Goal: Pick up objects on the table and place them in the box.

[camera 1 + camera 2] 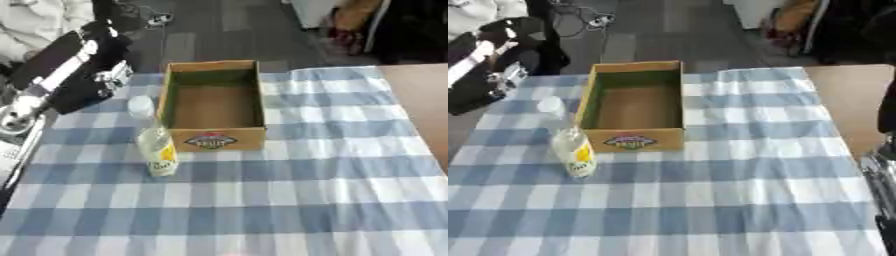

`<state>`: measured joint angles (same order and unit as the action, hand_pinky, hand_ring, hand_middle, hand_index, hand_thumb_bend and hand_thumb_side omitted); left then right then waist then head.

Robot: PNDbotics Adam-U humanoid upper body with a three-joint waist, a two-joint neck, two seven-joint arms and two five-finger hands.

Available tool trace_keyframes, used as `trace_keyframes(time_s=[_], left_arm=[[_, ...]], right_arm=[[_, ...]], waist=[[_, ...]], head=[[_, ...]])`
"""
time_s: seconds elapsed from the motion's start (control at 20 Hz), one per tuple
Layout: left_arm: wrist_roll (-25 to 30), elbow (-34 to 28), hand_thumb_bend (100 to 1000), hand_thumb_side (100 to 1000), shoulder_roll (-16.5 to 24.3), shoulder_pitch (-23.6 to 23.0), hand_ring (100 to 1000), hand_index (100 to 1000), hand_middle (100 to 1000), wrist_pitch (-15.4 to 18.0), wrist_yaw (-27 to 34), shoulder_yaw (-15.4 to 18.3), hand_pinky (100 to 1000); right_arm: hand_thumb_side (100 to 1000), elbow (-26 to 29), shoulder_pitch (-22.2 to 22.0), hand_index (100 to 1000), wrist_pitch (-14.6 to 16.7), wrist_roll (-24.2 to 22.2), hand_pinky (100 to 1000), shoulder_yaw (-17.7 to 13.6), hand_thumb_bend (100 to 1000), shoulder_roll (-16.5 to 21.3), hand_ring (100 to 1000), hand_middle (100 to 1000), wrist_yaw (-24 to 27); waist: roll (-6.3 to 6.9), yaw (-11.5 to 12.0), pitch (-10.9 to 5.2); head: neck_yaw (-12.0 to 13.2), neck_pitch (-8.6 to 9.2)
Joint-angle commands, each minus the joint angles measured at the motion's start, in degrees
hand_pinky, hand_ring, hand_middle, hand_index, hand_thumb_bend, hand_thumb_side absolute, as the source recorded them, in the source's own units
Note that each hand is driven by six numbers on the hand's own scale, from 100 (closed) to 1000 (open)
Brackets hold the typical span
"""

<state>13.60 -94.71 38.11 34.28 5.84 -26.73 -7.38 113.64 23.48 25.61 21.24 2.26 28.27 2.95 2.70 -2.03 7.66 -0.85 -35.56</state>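
While the bottle [156, 145] stands upright just beside the box [213, 102], at its 7 o'clock corner, nothing holds it. Left hand [112, 75] hangs at the bottle's 11 o'clock, apart; whether its fingers are open or curled cannot be told. Best approach, likely: close round the body below the cap, then lift clear of the wall. Only the right eye view shows the right arm [881, 170], at 3 o'clock; its hand is unseen.

Both head views look down from the near side; they share the counter [289, 195], box [213, 107] and bottle [573, 150].
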Motion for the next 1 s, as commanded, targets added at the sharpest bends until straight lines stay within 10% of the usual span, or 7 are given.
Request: trace_keyframes(time_s=[0.05,1.0], left_arm=[[1.0,1.2,1000,1000,2.8,1.7,829,973,967,0.6,-1.3,0.0,967],[7.9,5.8,1000,1000,3.9,2.3,838,953,947,4.0,-0.9,-2.0,947]], right_arm=[[955,1.0,0.5,752,-0.1,-0.2,476,-0.1,100,1.2,525,556,0.4],[955,1.0,0.6,753,-0.2,-0.7,476,0.2,100,1.1,524,555,0.8]], waist=[[0.11,-0.2,-1.04],[0.19,-0.6,-0.92]], head=[[0.0,-0.21],[0.2,0.16]])
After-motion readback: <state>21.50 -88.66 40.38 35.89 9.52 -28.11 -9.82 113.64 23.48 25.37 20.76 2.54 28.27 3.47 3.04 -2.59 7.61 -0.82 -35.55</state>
